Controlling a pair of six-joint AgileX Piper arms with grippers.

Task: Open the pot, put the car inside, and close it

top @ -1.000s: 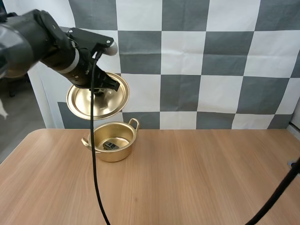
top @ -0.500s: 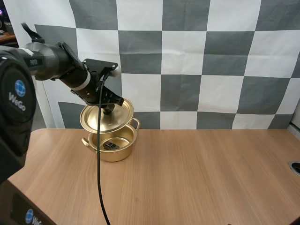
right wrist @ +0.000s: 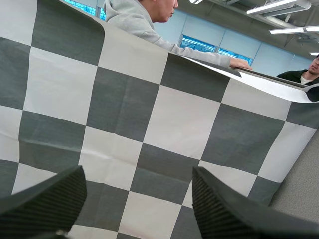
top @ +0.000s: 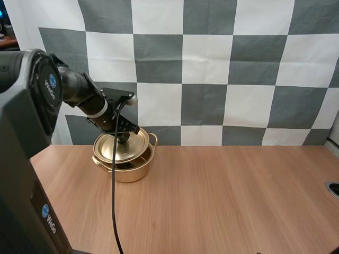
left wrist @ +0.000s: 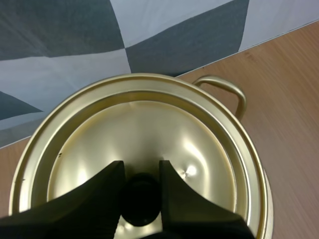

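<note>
A gold pot [top: 127, 170] stands on the table at the back left. Its gold lid [top: 123, 145] hangs tilted just above the rim, with a dark gap left at the front. My left gripper [top: 123, 138] is shut on the lid's black knob [left wrist: 141, 198], and its fingers [left wrist: 94, 199] pinch it from both sides. In the left wrist view the lid [left wrist: 139, 149] covers the pot, with one pot handle [left wrist: 224, 92] sticking out beyond it. The car is partly hidden under the lid. My right gripper [right wrist: 134, 199] is open, its fingers [right wrist: 47, 196] wide apart, aimed away from the table.
The wooden table [top: 222, 201] stretches bare to the right of the pot and in front of it. A person leans on the top of the backdrop in the right wrist view.
My left gripper has brought the lid down from well above the pot to just over its rim. The lid has levelled out and now partly hides the car inside.
</note>
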